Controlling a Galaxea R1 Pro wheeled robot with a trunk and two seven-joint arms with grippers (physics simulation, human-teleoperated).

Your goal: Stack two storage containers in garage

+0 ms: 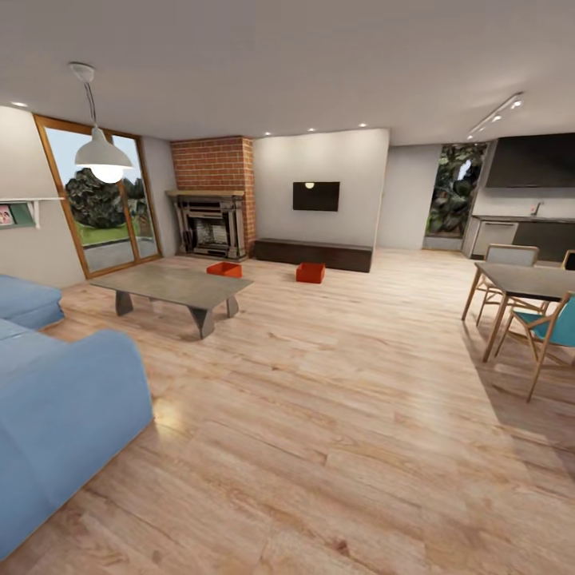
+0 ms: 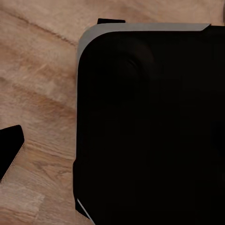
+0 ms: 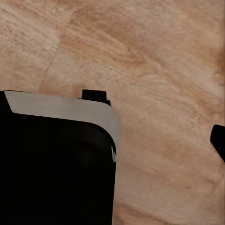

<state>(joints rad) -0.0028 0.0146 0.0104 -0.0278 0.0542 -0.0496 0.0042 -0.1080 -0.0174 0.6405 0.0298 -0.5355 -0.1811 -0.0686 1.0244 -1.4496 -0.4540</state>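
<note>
A wheeled robot faces into the living room, where two orange-red storage bins sit on the light wood floor (image 1: 335, 415) at the far end. One bin (image 1: 224, 269) lies at about eleven o'clock, just behind the far edge of the coffee table (image 1: 172, 285) and in front of the brick fireplace (image 1: 209, 216). The other bin (image 1: 310, 272) lies at about twelve o'clock, just in front of the dark low cabinet (image 1: 313, 254) under the wall TV (image 1: 315, 196). The blue sofa (image 1: 56, 399) fills the near left; a dining table (image 1: 531, 281) stands at two o'clock. Both wrist views look down on plank flooring and the robot's dark base (image 2: 150, 126); whether either gripper is spread or closed cannot be told. The task appears to be at the approach stage. Next would likely be driving forward past the table toward a bin.
</note>
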